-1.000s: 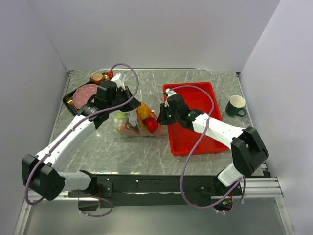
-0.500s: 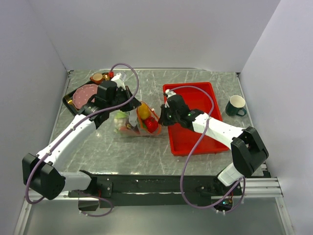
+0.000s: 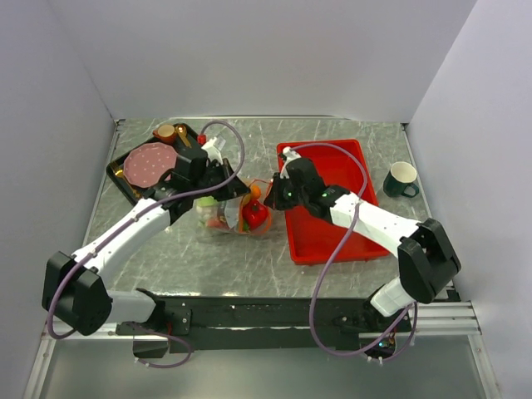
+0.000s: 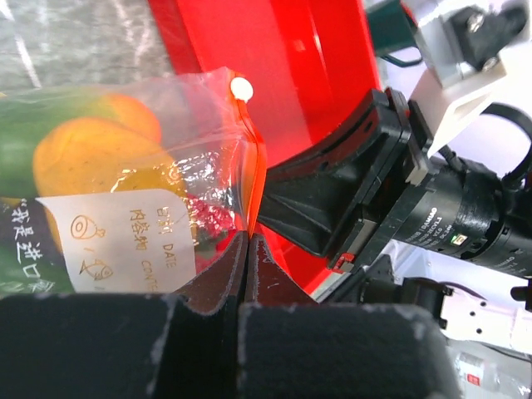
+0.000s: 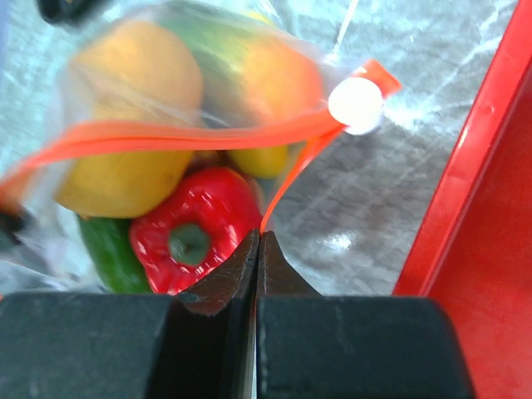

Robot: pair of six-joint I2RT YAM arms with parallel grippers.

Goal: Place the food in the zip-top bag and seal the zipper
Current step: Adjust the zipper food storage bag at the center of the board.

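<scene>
**Scene.** The table [image 3: 249, 258] carries a red tray [image 3: 303, 237] on the right. A pink plate [image 3: 150, 164] sits far left and a mug [image 3: 402, 179] far right. The bag [image 3: 237, 212] lies between the two arms, just left of the red tray.

**Task items.** The food [image 3: 249, 214] is inside the bag. A red pepper [image 5: 195, 229], a yellow fruit [image 5: 125, 179], an orange [image 5: 137, 66] and a green piece [image 5: 108, 245] show through the film. No loose food is visible on the table.

**Grippers.** The left gripper [image 4: 248, 249] has its jaws pinched tight on the zipper [image 5: 166, 133]. The right gripper [image 5: 256, 249] is likewise clamped on the orange strip, below the white slider [image 5: 356, 105].

**Zipper condition.** Near the slider the strip forks into two runs. I judge the mouth to be unsealed at that end.

**Risks.**
- Opposing pulls from the two arms could slip the thin strip out of a jaw or stretch the film.
- If either jaw holds only one lip, pressing or sliding would not mate the tracks.
- The bag is floppy and full, so tilting it with the mouth open could let the food roll out.

**Markings.** A white label [image 4: 116, 237] on the bag shows "DATE", part of "CONT…", Chinese characters and two small icons. The motor sticker on the right arm is too small to read.
</scene>
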